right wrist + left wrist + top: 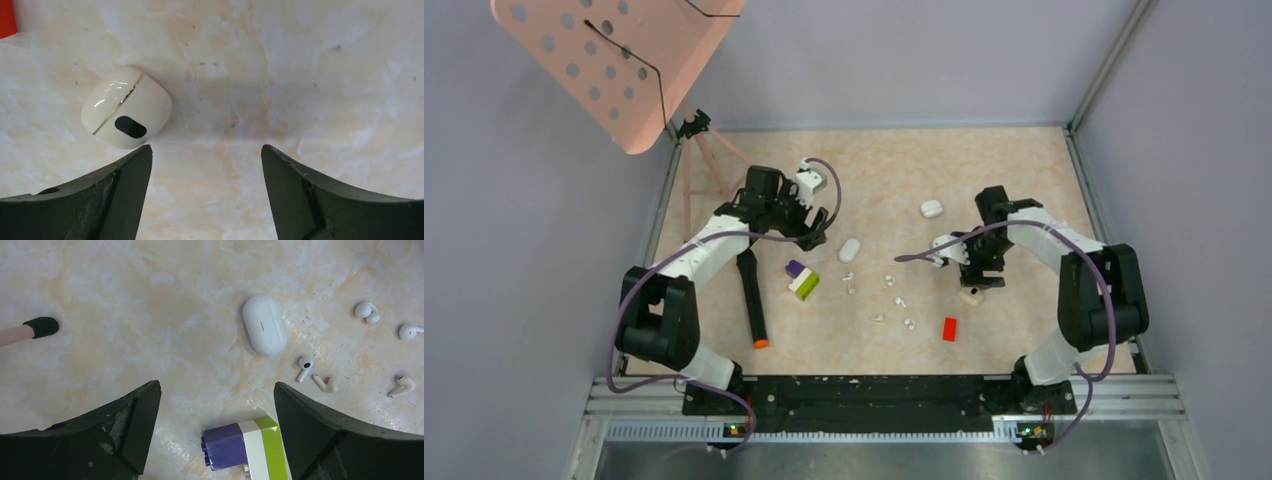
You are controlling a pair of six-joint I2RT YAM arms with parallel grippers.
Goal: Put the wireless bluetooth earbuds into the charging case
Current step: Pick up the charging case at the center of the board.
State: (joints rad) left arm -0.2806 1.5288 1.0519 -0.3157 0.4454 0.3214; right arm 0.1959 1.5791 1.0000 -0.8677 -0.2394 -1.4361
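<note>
Several tiny white earbuds (890,280) lie scattered mid-table; the left wrist view shows them to the right of a white oval charging case (265,325), one stemmed earbud (304,367) closest to it. That case (849,249) lies just ahead of my left gripper (816,240), which stands open (217,390) above the table with nothing between its fingers. A second white case (931,208) lies further back. My right gripper (982,282) hangs open (206,152) and empty over bare table. A cream case with a gold seam (126,107) lies just beyond its left fingertip.
A purple, white and green brick stack (245,447) lies on the table below my left gripper's open fingers. A red brick (949,329) lies near the front, a black marker with an orange tip (751,300) at the left. A pink stand (704,150) carries a perforated board (614,60) at back left.
</note>
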